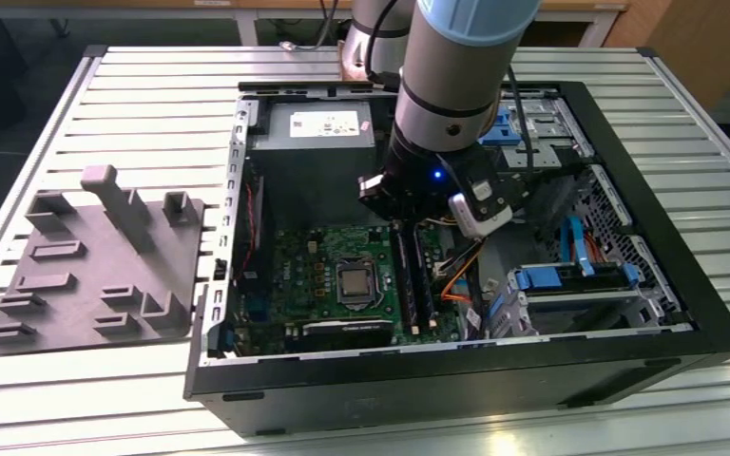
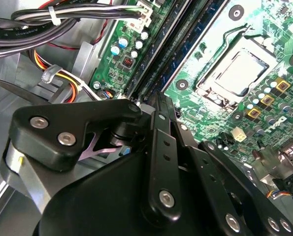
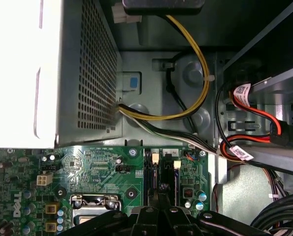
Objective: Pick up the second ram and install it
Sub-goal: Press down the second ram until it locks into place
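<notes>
My gripper (image 1: pixel 402 224) hangs low inside the open computer case (image 1: pixel 669 285), its tips at the far end of the long black memory slots (image 1: pixel 413 277) on the green motherboard (image 1: pixel 327 275). In the second wrist view the black fingers (image 2: pixel 157 110) stand drawn together, meeting just over the slot rails (image 2: pixel 168 54). In the first wrist view the fingertips (image 3: pixel 159 195) sit over the two slots (image 3: pixel 152 172). The second ram is hidden; the gripper's own body covers whatever lies between or under the fingers.
The grey power supply (image 1: pixel 315 123) fills the case's far corner. Cable bundles (image 2: pixel 62 24) run close beside the slots. The processor socket (image 1: pixel 356 281) lies beside the slots. A grey moulded tray (image 1: pixel 99 275) rests on the slatted table at the exterior view's left. Blue drive bays (image 1: pixel 568 277) sit on the exterior view's right.
</notes>
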Robot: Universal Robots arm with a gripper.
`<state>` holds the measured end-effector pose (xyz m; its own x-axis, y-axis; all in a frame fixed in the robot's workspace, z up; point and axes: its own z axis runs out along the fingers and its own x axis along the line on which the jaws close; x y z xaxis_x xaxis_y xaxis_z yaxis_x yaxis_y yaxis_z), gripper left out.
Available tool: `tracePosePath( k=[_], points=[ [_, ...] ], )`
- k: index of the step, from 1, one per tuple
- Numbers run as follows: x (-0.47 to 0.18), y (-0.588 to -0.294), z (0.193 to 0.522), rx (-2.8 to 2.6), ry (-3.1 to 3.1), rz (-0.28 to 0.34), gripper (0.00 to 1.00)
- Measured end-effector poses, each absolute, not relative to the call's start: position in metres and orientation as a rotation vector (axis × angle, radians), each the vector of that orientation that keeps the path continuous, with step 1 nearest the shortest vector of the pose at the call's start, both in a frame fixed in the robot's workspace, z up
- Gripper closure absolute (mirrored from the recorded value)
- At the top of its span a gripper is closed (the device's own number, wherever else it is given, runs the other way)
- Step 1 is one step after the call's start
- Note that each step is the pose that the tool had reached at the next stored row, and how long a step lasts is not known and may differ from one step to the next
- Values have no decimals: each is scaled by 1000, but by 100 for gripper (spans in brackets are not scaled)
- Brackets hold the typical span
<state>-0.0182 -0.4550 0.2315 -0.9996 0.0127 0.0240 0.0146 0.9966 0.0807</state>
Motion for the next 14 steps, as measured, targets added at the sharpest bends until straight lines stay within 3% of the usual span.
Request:
tracePosePath(
  k=[14],
  points=[
    [-18, -453, 230, -21, -3115, -127, 89]
  ],
)
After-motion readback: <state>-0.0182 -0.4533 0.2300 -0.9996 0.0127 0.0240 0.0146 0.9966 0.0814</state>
